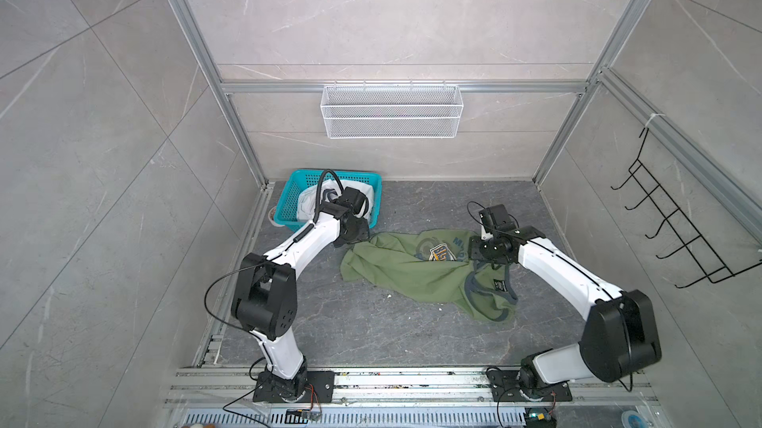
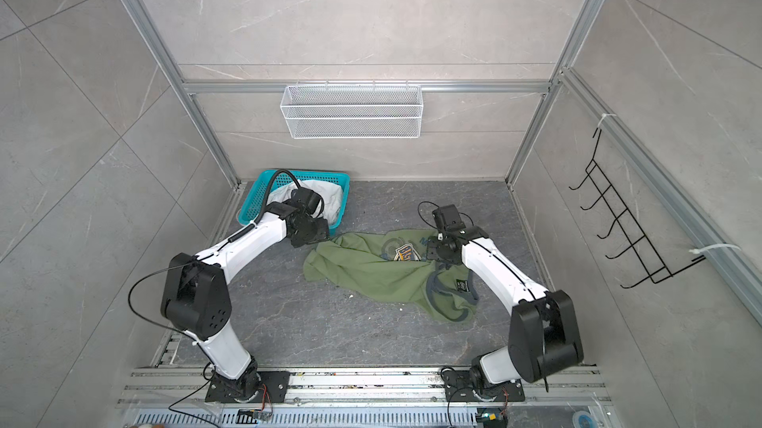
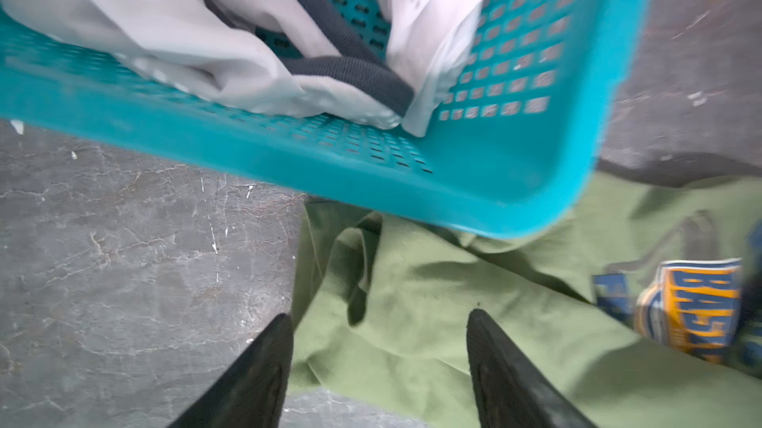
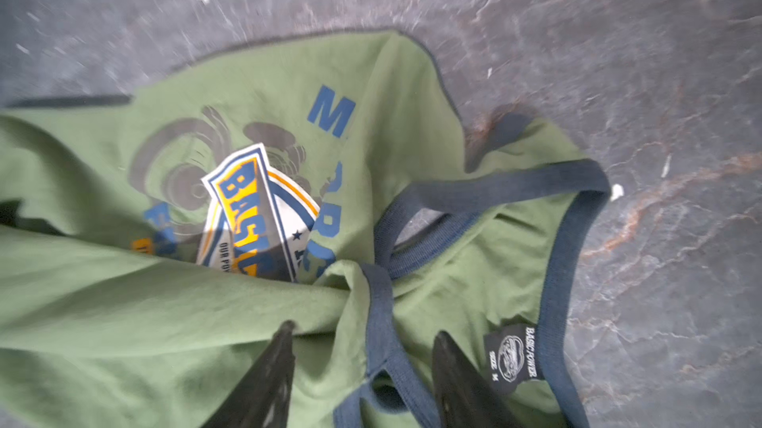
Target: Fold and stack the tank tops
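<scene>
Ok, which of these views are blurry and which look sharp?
Left wrist view: motion blur smears the teal basket and the white tank top. Right wrist view: the table streaks, yet the neck label on the olive tank top reads clearly. Both top views: sharp, evenly lit.

Pointing downward, left pincer with jaws apart, right pincer with jaws apart

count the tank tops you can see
2. The green tank top lies crumpled on the table, right of the middle. The white tank top is bunched inside the teal basket at the back left. Another could be hidden under it.
</scene>
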Robot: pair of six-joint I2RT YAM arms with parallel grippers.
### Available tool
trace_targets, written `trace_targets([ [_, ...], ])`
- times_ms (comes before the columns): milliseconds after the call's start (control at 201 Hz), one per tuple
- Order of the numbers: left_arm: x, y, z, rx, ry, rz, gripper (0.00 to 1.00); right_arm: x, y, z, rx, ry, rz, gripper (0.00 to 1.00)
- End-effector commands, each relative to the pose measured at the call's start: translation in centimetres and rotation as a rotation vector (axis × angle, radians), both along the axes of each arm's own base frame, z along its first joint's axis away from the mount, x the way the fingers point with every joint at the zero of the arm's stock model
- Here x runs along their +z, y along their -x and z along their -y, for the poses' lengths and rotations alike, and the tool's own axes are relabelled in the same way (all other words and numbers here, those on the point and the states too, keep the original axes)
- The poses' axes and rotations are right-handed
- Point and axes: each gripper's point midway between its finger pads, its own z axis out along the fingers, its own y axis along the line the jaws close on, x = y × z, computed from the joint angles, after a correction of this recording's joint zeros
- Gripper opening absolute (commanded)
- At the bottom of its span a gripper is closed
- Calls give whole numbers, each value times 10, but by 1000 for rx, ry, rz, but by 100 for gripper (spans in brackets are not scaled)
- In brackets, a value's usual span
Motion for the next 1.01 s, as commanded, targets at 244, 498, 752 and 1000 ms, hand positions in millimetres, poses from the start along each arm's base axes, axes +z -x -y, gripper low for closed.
trace_targets([
  [244,13,56,-14,-20,115,128,74,-33,29,1,-55,-418,46,47],
  [498,-5,67,-17,-9,123,105,74,-48,17,-20,18,-551,45,47],
  [752,-13,68,-17,-4,123,84,74,-53,4,-31,45,-598,41,46],
  [1000,-20,70,-18,-5,114,65,74,-54,3,-34,62,-547,36,33],
])
